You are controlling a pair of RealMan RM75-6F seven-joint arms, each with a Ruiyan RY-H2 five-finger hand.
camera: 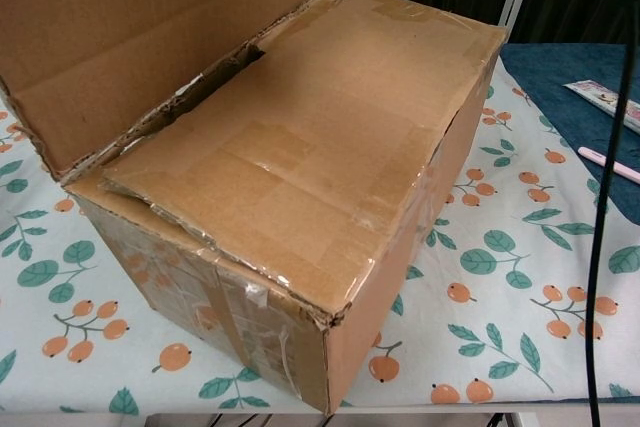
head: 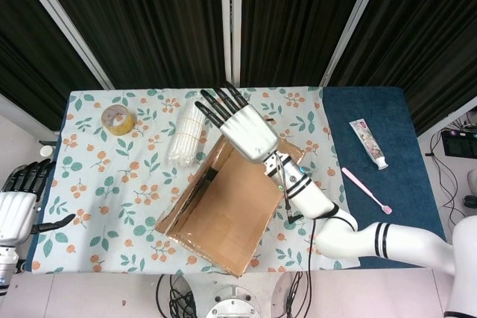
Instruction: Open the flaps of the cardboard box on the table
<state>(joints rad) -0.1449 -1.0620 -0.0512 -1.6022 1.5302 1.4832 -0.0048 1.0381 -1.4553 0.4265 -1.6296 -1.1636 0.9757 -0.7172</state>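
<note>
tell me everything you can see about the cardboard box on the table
The cardboard box is brown, worn and patched with clear tape, its edges torn and crumpled. It stands on the floral tablecloth, skewed to the table's edges. One top flap is raised upright along the box's left side, showing its plain inner face. A second flap lies flat, covering the opening. The right hand is above the box's far end, fingers spread; whether it touches the box cannot be told.

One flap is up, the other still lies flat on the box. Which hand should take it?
Probably right: the right hand is above the cardboard box, near the closed flap. The left hand is off the table's edge.
</note>
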